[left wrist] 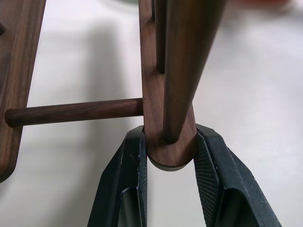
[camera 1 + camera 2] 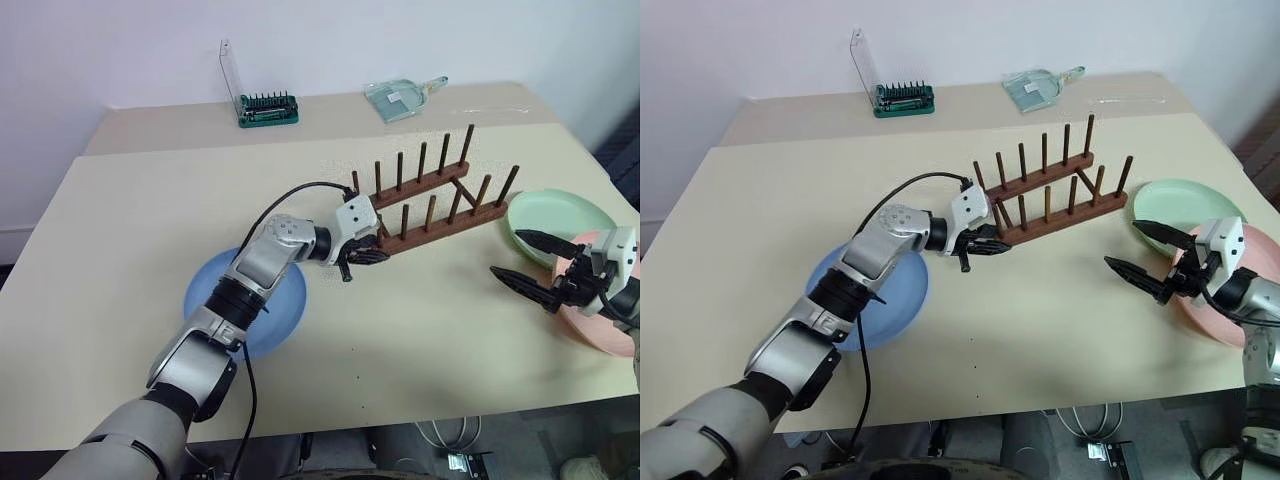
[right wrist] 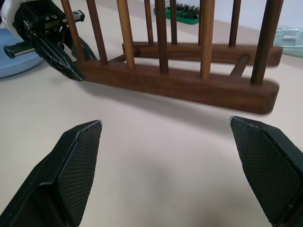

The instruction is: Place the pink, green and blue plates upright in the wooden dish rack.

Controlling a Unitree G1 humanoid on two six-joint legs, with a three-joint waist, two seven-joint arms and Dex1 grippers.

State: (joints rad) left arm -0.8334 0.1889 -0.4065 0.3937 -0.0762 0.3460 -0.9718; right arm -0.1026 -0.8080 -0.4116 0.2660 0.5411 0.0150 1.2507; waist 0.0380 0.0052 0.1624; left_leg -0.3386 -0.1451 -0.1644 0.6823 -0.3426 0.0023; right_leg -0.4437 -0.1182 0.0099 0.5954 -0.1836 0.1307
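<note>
The wooden dish rack [image 2: 430,205] is held slantwise at the middle of the table, its pegs upright and bare. My left gripper [image 2: 368,255] is shut on the near rail's left end, and the left wrist view shows both black fingers [image 1: 132,165] clamping that rounded rail end [image 1: 154,94]. The blue plate [image 2: 285,300] lies flat under my left forearm. Right of the rack, the green plate [image 2: 560,215] lies flat, with the pink plate [image 2: 600,330] just in front of it. My right gripper [image 2: 505,252] hangs open and empty over the pink plate's left edge, pointing toward the rack [image 3: 180,82].
A green-based tool holder [image 2: 267,108] with a clear lid and a clear plastic scoop [image 2: 400,98] sit at the back of the table. Bare tabletop [image 2: 430,320] stretches between the rack and the front edge.
</note>
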